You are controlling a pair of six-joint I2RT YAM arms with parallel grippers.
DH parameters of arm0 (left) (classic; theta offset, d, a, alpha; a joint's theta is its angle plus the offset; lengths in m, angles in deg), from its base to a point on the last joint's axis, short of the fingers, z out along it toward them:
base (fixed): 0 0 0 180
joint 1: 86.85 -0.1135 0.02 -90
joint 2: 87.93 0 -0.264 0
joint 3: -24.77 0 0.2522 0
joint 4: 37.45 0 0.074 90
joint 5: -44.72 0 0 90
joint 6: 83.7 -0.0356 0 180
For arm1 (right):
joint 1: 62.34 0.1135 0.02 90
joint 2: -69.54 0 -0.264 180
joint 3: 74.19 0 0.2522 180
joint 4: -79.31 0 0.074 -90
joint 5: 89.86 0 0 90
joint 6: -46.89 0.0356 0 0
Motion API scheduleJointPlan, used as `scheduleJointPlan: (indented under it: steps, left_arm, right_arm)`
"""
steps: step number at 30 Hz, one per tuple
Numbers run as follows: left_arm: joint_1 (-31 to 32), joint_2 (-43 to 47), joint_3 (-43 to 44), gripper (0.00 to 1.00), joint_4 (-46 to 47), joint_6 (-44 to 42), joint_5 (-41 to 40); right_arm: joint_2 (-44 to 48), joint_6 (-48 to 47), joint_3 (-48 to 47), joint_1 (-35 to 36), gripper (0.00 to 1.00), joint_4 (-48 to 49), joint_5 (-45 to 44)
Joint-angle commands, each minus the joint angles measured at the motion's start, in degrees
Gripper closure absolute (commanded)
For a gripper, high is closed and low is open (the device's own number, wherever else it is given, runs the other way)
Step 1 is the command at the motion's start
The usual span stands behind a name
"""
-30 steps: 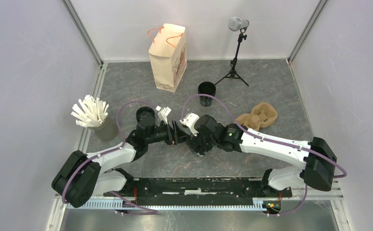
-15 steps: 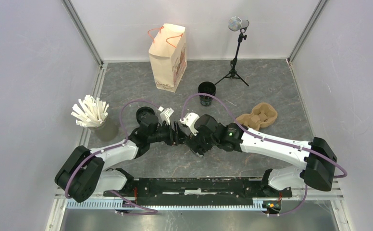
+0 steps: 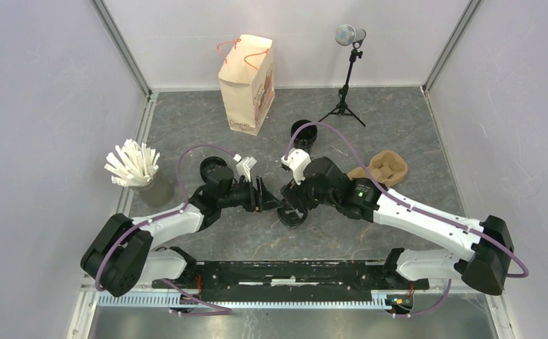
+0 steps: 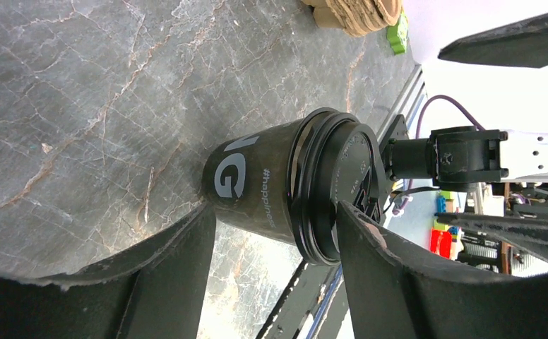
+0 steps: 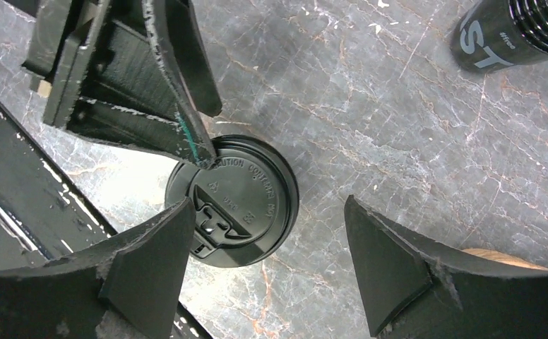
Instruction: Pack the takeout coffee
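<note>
My right gripper [image 5: 265, 212] hung wide open straight over the lidded cup [image 3: 292, 214], which stood left of the pulp carrier [image 3: 378, 169] and nearer my bases, placed, I judge, to drop around it. My left gripper [image 4: 275, 210], fingers spread, rested one fingertip [image 5: 185, 138] against its lid rim, probably for steadying.

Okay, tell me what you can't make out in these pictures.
- Left wrist view: whether the left hand actually touches the lidded cup; its fingers overlap the cup's sides.
- Right wrist view: the top of the second cup, cut off by the frame's edge.
- Top view: what is inside the paper bag, hidden by its walls; part of the cup carrier, behind the right arm.
</note>
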Motion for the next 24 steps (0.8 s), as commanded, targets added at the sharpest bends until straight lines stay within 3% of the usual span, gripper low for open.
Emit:
scheduleJointPlan:
  steps: [1,14,24]
  left_arm:
    - [0.32,-0.64,2.95,0.32,-1.2,-4.02,-0.67]
    - [0.28,-3.46,8.98,0.36,-7.58,-8.25,-2.22]
    - [0.3,2.14,10.26,0.21,-16.08,-11.22,-5.43]
  right_arm:
    - [0.68,-1.54,2.24,-2.5,0.17,3.88,3.24]
    - [0.17,-2.53,5.24,-9.12,0.32,8.32,13.63]
    - [-0.2,-2.16,8.06,-11.91,0.41,11.85,17.65]
